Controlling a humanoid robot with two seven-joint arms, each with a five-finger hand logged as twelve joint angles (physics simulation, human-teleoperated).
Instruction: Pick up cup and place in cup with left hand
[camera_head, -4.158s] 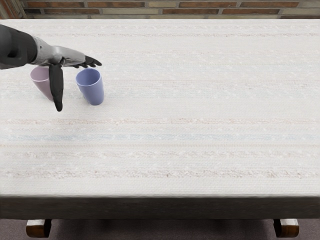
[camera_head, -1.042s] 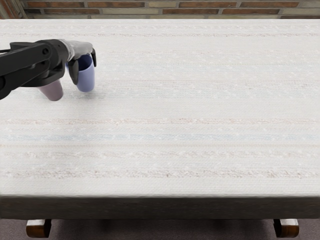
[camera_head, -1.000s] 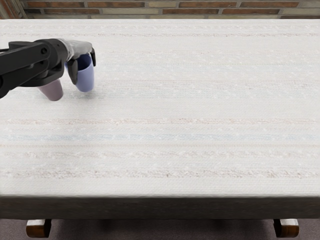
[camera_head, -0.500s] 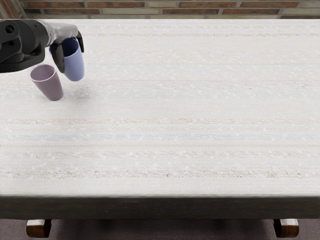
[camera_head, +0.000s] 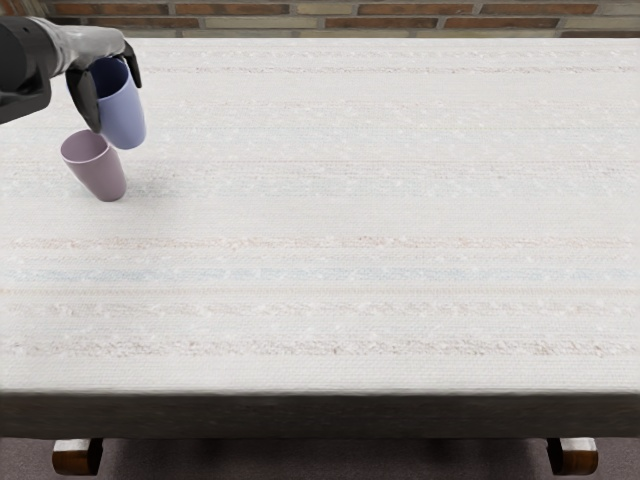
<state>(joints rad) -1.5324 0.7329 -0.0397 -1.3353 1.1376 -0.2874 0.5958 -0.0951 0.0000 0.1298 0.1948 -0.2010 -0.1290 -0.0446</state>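
My left hand (camera_head: 112, 88) comes in at the upper left, shut on the blue cup (camera_head: 123, 112), with the thumb on its near left side and a finger over its far right rim. The blue cup is tilted a little, its mouth partly covered by the hand. Just below and to the left of it in the picture stands the pink cup (camera_head: 98, 174), upright on the table, its open mouth showing. The blue cup's lower part shows just behind and right of the pink cup's rim; whether they touch I cannot tell.
A pale striped cloth covers the table (camera_head: 360, 230), whose dark front edge (camera_head: 320, 414) runs across the bottom of the picture. A brick wall (camera_head: 400, 15) stands behind the table.
From being open above the cups, my left hand has closed on the blue cup and carried it up and left in the picture. The pink cup, partly covered before, shows fully now.
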